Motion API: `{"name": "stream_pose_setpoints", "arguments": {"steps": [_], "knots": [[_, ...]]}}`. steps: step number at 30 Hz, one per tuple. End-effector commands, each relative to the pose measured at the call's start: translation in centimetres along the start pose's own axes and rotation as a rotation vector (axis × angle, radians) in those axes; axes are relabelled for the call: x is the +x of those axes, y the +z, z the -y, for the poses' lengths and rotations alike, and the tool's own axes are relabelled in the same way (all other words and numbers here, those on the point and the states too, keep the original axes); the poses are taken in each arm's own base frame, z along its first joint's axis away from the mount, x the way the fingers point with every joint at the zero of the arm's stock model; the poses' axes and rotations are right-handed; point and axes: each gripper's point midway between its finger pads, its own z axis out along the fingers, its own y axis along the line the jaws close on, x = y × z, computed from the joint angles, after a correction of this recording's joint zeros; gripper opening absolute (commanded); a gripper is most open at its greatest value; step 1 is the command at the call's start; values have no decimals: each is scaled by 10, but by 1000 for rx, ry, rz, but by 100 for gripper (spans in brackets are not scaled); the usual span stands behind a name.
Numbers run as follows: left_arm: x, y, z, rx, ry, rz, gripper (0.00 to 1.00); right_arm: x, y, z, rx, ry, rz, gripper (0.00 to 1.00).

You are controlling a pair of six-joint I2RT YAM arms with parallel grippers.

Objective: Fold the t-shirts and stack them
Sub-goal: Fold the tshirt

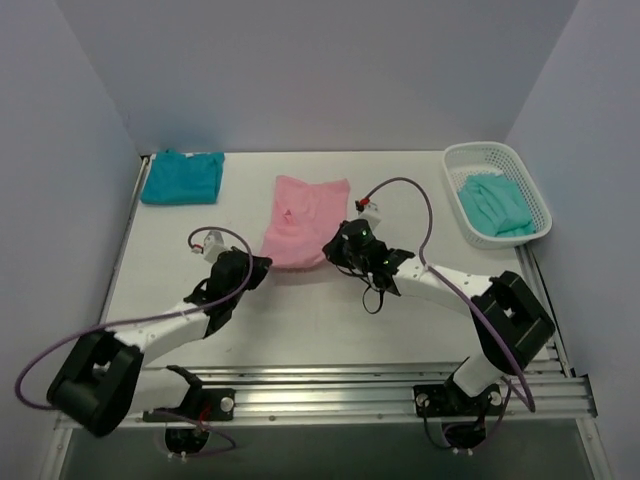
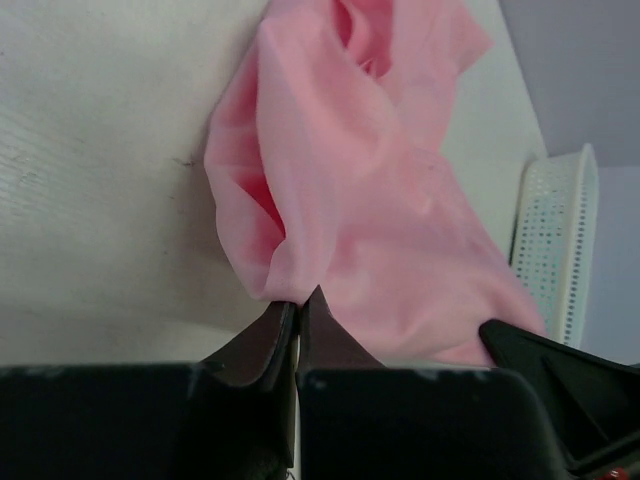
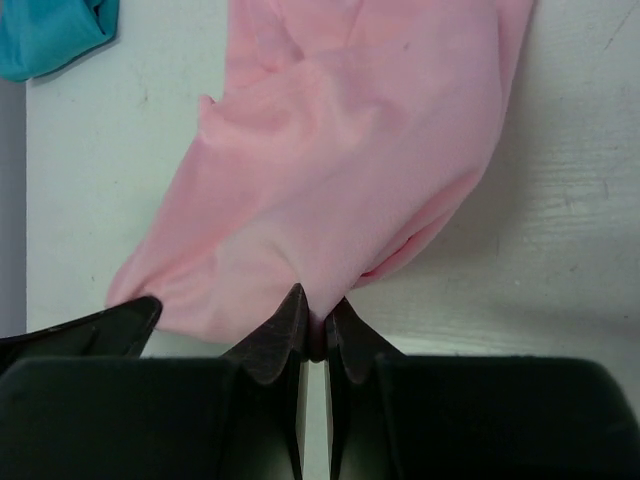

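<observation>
A light pink t-shirt [image 1: 304,220] lies folded lengthwise in the middle of the table. My left gripper [image 1: 262,266] is shut on its near left corner [image 2: 285,285]. My right gripper [image 1: 333,248] is shut on the near right corner, with pink cloth pinched between the fingers [image 3: 318,325]. A deep teal t-shirt [image 1: 182,177] lies folded at the far left; its edge shows in the right wrist view [image 3: 50,35]. A paler mint-teal t-shirt [image 1: 495,204] lies crumpled in the white mesh basket [image 1: 462,160].
The basket [image 2: 555,250] stands at the far right of the table. A metal rail [image 1: 330,390] runs along the near edge by the arm bases. Purple cables loop from both arms above the table.
</observation>
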Motion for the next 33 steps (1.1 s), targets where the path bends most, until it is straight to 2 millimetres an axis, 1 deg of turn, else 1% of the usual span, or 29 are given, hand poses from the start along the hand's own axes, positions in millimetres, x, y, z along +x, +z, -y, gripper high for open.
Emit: {"name": "stream_pose_setpoints", "arguments": {"steps": [1, 2, 3, 4, 5, 6, 7, 10, 11, 12, 13, 15, 16, 17, 18, 19, 20, 21, 22, 23, 24, 26, 27, 28, 29, 30, 31, 32, 33], "knots": [[-25, -31, 18, 13, 13, 88, 2, -10, -27, 0, 73, -7, 59, 0], [-35, -48, 27, 34, 16, 107, 2, -9, -30, -3, 72, -5, 62, 0], [-39, -56, 31, 42, 31, 116, 2, -11, -34, -8, 67, -8, 73, 0], [-52, -71, 41, 66, 29, 148, 2, -12, -40, -11, 67, -10, 77, 0], [-57, -78, 47, 77, 33, 161, 2, -13, -43, -13, 67, -7, 82, 0], [-63, -84, 47, 70, 49, 179, 3, -16, -48, -19, 60, -8, 96, 0], [-70, -95, 56, 92, 52, 191, 3, -16, -50, -19, 70, -13, 95, 0], [-81, -104, 68, 107, 81, 217, 5, -24, -55, -24, 76, -4, 117, 0], [-85, -106, 77, 124, 87, 222, 5, -26, -56, -26, 75, -5, 122, 0], [-86, -105, 80, 126, 105, 226, 6, -28, -55, -27, 75, -10, 123, 0], [-84, -99, 81, 116, 117, 220, 6, -33, -55, -32, 71, -10, 134, 0], [-87, -96, 92, 124, 130, 222, 6, -35, -50, -33, 79, -20, 135, 0], [-83, -87, 93, 113, 144, 207, 6, -39, -49, -39, 71, -19, 142, 0], [-83, -84, 95, 106, 149, 206, 6, -41, -47, -41, 72, -21, 145, 0], [-85, -83, 103, 116, 152, 208, 6, -41, -41, -40, 82, -26, 143, 0], [-83, -75, 103, 101, 159, 203, 6, -43, -39, -43, 78, -29, 143, 0], [-83, -72, 105, 101, 159, 203, 6, -50, -36, -49, 70, -24, 154, 0], [-85, -71, 110, 107, 156, 209, 6, -52, -33, -50, 71, -26, 154, 0], [-84, -66, 110, 102, 159, 210, 6, -51, -26, -48, 80, -32, 146, 0], [-85, -65, 110, 97, 159, 211, 6, -57, -23, -56, 64, -27, 152, 0], [-90, -64, 118, 122, 148, 230, 6, -58, -16, -54, 72, -29, 145, 0], [-95, -61, 123, 120, 147, 243, 6, -62, -8, -57, 65, -29, 145, 0], [-96, -60, 123, 117, 149, 245, 7, -68, -6, -64, 48, -26, 147, 0], [-100, -57, 124, 113, 143, 251, 7, -69, 4, -61, 55, -25, 144, 0], [-103, -55, 123, 110, 140, 255, 8, -71, 8, -61, 52, -25, 141, 0], [-103, -53, 124, 117, 137, 245, 8, -72, 17, -64, 48, -27, 132, 0], [-110, -49, 121, 109, 127, 256, 8, -74, 22, -64, 43, -23, 123, 0], [-113, -46, 119, 106, 122, 255, 8, -76, 26, -65, 40, -23, 121, 0], [-114, -44, 118, 110, 116, 247, 8, -72, 36, -62, 48, -29, 105, 0]]}}
